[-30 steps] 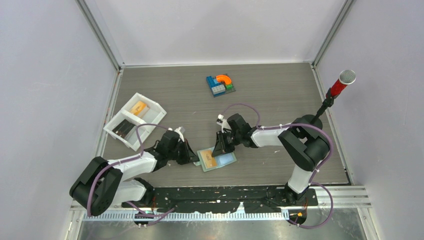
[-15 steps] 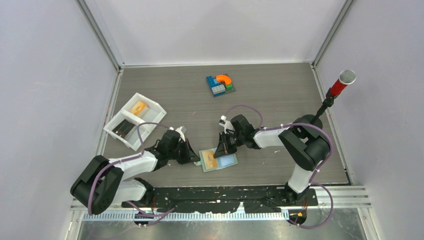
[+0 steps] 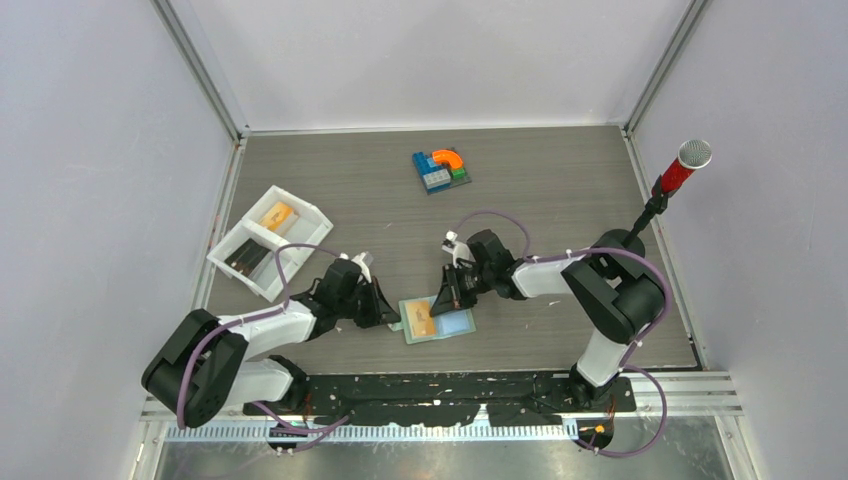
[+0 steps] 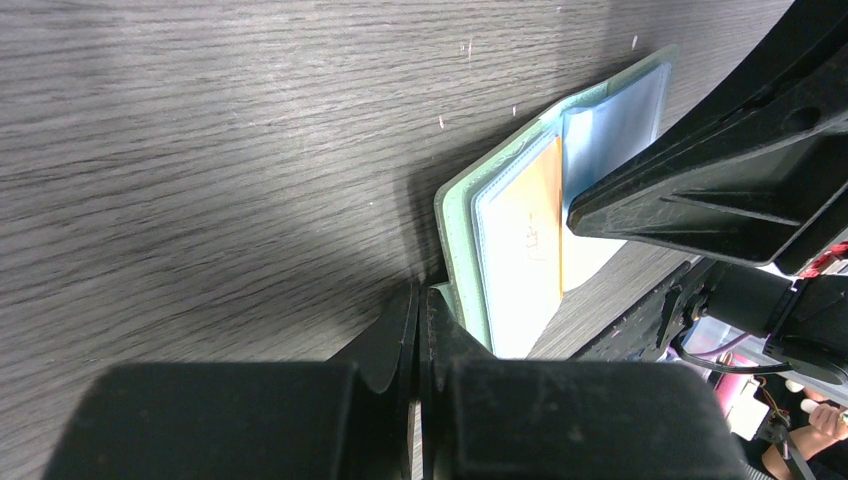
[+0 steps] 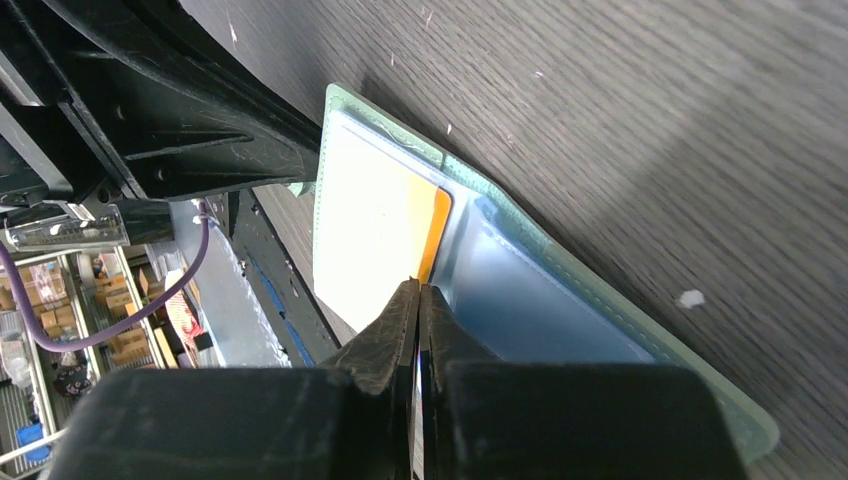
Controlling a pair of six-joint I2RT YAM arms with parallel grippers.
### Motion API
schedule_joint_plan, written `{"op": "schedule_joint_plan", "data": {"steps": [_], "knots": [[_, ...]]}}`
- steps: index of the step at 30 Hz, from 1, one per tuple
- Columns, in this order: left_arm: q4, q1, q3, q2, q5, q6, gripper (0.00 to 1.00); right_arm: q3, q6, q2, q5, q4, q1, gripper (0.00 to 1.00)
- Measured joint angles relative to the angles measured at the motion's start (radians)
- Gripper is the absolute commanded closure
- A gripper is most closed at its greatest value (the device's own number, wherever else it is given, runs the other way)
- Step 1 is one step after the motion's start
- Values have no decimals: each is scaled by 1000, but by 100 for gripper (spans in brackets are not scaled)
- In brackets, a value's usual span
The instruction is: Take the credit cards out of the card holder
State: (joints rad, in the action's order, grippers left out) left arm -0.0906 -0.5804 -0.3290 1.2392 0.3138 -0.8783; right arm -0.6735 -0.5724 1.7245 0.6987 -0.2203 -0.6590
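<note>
The card holder (image 3: 440, 322) lies open on the table (image 3: 560, 190), close to its near edge and about midway along it, between the two grippers. Its sage green cover is flat against the wood, with the light blue sleeve pages (image 5: 540, 290) facing up. An orange card (image 5: 436, 235) sits in the left-hand sleeve, with nearly all of it showing through the clear plastic. The right gripper (image 5: 418, 288) reaches down onto the holder from the far side. Its jaws are pressed together, and their tips meet at the orange card's inner edge. Whether the card's edge is caught between them cannot be told. The left gripper (image 4: 421, 292) lies low on the table at the holder's left edge. Its jaws are also closed tight, with their tips just beside the green cover's corner. The frames do not show whether they pinch the small closure tab. Toward the table's left edge stands a white two-compartment tray (image 3: 303, 212), well apart from the holder. It has a second orange card (image 3: 278, 215) in its far compartment and a dark card (image 3: 245, 258) in its near one. A toy block cluster (image 3: 441, 170) rests near the far edge, and a red-handled microphone (image 3: 684, 168) stands at the right edge.
</note>
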Motion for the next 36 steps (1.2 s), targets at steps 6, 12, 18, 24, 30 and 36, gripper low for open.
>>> {"op": "schedule_joint_plan", "data": {"steps": [6,12,18,24,30,36], "knots": [[34,0,-9,-8,-6,2,100,0,17,-35,-17,29,10,95],[100,0,-13,-50,-11,5,66,0,13,-54,-36,48,8,80],[224,-2,-38,-160,-34,11,53,0,-25,-79,-73,62,-36,68],[283,-28,-105,-216,-37,15,52,0,-52,-103,-116,61,-73,63],[270,-36,-116,-139,-37,21,72,0,-67,-103,-150,61,-78,59],[197,-36,-111,-47,-26,21,87,0,-74,-101,-178,60,-80,59]]}}
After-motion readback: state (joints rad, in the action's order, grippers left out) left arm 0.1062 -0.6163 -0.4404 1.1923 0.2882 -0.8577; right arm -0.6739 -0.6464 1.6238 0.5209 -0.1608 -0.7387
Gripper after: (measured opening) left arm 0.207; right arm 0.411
